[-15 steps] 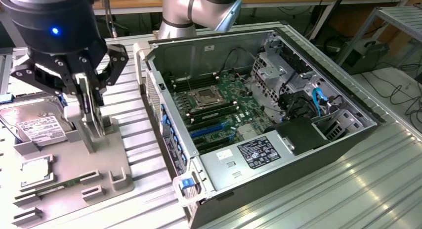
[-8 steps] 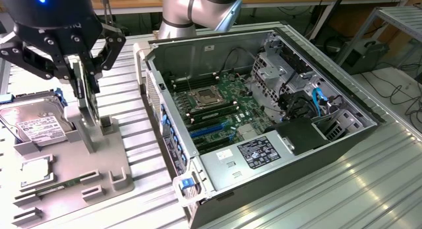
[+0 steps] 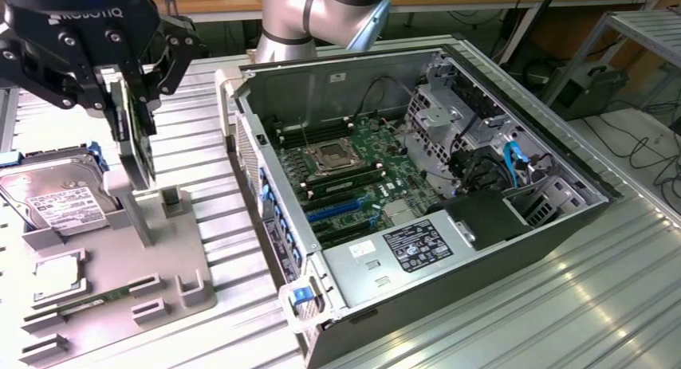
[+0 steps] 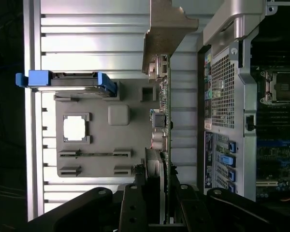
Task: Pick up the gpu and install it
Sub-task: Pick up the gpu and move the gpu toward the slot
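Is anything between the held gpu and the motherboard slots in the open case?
The hand grips the gpu over the grey fixture. The case is open on top, but its wall nearest the gpu rises between it and the blue slots. Nothing visibly covers those.

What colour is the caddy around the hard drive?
Blue; the caddy shows best in the wrist view.

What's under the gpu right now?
Gripper holds the gpu on edge over the gray tray, right at its upright holder. Whether the gpu's lower edge touches the holder is hidden.
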You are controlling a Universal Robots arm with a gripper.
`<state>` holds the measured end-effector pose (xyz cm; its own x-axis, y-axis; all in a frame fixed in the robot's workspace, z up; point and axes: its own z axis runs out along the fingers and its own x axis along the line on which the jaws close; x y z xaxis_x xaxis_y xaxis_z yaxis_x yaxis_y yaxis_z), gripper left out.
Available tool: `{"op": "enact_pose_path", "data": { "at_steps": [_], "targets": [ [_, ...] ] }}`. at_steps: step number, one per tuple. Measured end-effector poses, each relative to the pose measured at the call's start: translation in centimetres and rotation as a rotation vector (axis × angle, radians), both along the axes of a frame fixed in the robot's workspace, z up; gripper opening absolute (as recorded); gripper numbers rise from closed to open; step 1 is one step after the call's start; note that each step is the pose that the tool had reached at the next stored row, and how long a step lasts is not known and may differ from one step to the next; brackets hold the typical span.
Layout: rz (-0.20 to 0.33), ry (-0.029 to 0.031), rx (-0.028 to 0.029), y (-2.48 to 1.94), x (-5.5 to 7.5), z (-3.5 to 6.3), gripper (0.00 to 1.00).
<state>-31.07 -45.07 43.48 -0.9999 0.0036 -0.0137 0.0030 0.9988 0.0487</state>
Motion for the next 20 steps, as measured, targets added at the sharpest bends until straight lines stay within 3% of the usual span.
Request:
{"op": "enact_pose_path", "data": {
  "at_steps": [6, 15, 20],
  "targets": [
    [0.000, 0.0000, 0.0000, 0.00, 0.02, 0.92, 0.28],
    [0.000, -0.0001, -0.0002, 0.00, 0.08, 0.96, 0.28],
    [0.000, -0.0001, -0.0001, 0.00, 0.76, 0.95, 0.28]
  ]
}}
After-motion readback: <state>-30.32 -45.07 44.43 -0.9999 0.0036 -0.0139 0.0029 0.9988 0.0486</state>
